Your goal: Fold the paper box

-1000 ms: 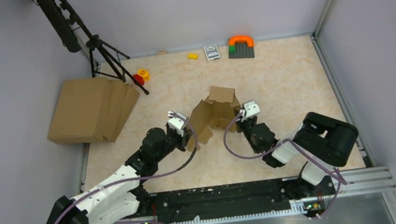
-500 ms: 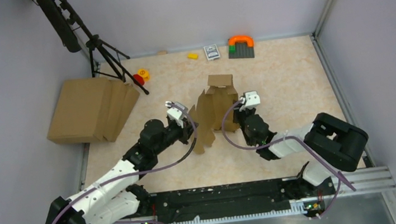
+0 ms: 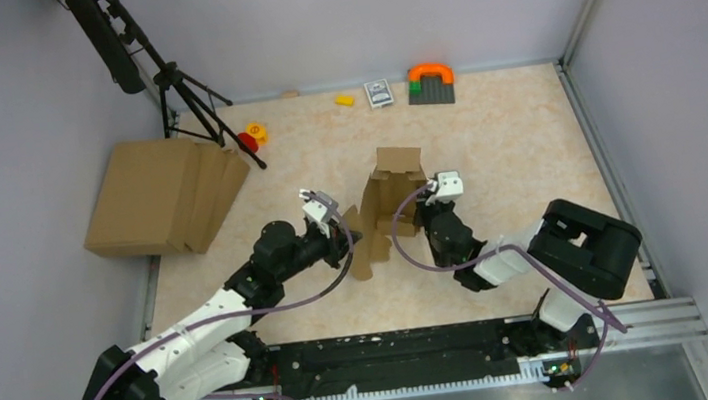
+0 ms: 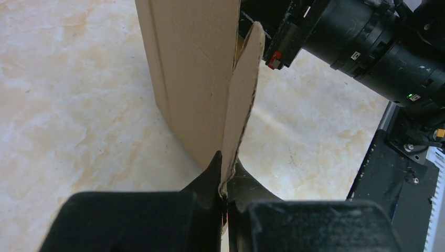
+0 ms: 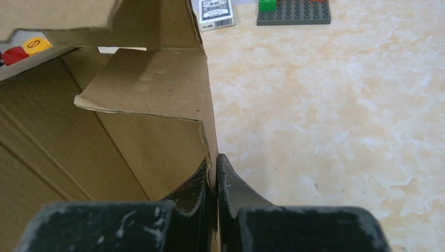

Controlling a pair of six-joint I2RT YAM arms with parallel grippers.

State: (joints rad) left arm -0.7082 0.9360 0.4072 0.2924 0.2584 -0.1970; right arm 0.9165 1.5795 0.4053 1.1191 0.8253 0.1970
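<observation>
Marbled beige table [image 3: 507,162], grey walls around. Paper box [image 3: 394,187] stands mid-table between both arms, half-formed, upright, far flap raised. Left gripper [image 4: 224,184] pinched tight on thin edge of box's near-left flap. Right gripper [image 5: 215,176] pinched tight on edge of box's right wall. Flat cardboard pile [image 3: 163,196] far left, well apart. Tripod [image 3: 178,84] beside pile. Card deck [image 3: 378,92] and grey brick plate [image 3: 431,91] along far edge.

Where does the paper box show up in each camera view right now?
Top external: paper box at picture centre, standing.
Left wrist: upper centre, flap pinched by left gripper.
Right wrist: left half, wall pinched by right gripper.
Shared landmark: grey brick plate, far in top view, top edge in right wrist; absent from left wrist.
</observation>
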